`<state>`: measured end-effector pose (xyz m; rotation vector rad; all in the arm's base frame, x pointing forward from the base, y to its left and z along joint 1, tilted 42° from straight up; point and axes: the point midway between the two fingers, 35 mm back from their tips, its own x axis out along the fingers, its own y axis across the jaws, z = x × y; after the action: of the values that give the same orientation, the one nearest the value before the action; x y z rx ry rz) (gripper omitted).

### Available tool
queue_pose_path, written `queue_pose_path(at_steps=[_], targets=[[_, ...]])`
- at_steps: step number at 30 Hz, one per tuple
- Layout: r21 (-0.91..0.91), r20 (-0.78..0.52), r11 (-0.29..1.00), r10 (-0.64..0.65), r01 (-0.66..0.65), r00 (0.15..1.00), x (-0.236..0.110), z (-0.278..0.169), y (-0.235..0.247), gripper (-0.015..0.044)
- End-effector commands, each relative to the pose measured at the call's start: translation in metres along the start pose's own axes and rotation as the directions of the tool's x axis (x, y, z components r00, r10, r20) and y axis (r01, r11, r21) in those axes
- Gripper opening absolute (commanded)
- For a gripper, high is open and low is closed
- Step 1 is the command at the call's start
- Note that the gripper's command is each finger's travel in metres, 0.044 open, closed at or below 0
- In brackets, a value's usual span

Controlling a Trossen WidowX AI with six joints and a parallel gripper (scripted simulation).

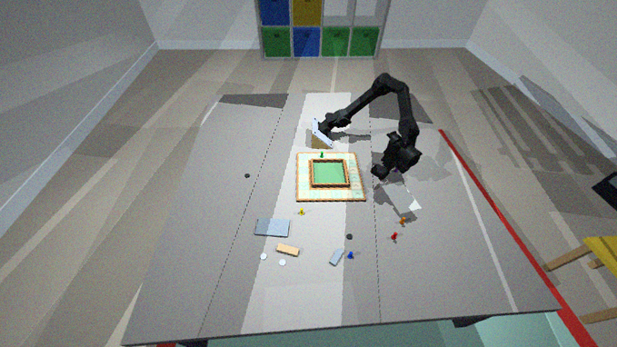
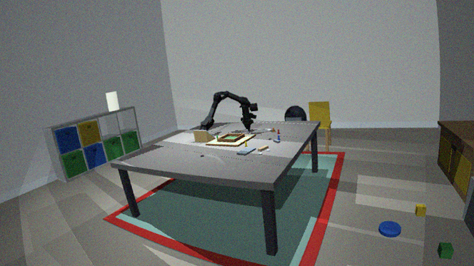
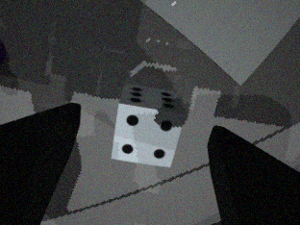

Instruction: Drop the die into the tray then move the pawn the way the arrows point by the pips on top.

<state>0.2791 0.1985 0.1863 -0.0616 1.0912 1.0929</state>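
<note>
The white die (image 3: 146, 137) lies on the table between my fingers in the wrist view. Its bright face shows four pips; a shadowed side shows six. My gripper (image 3: 146, 125) (image 1: 380, 175) (image 2: 248, 130) is open, pointing down low over the table right of the board, with a gap on both sides of the die. The die is hidden or too small to make out in the top and exterior views. The board (image 1: 301, 191) (image 2: 213, 143) holds the brown-walled tray (image 1: 330, 173) (image 2: 231, 137) with an empty green floor. The green pawn (image 1: 321, 155) (image 2: 217, 137) stands upright on the board's far row. Arrows are unreadable.
A wedge-shaped block (image 1: 320, 140) (image 2: 202, 135) stands behind the board. A purple piece (image 1: 396, 169) is close to my gripper. Yellow (image 1: 301, 211), orange (image 1: 402, 220), red (image 1: 394, 235) and blue (image 1: 350, 255) pawns, a slab (image 1: 272, 226) and a wooden block (image 1: 287, 250) lie nearer the front.
</note>
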Motion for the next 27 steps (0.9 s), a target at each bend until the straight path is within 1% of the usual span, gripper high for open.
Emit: queue_pose_path(at_steps=[1, 4, 10, 16, 19, 27], targets=[[0.008, -0.006, 1.0, 0.0, 0.0, 1.0, 0.007, -0.002, 0.0, 0.0275], [0.008, -0.006, 1.0, 0.0, 0.0, 1.0, 0.01, -0.002, 0.0, 0.0275], [0.008, -0.006, 1.0, 0.0, 0.0, 1.0, 0.01, -0.002, 0.0, 0.0118], [0.008, -0.006, 1.0, 0.0, 0.0, 1.0, 0.01, -0.002, 0.0, 0.0078], [0.007, -0.006, 1.0, 0.0, 0.0, 1.0, 0.008, -0.002, 0.0, 0.0], [-0.012, -0.015, 1.0, -0.013, 0.013, 1.0, -0.022, 0.001, -0.006, 0.0]])
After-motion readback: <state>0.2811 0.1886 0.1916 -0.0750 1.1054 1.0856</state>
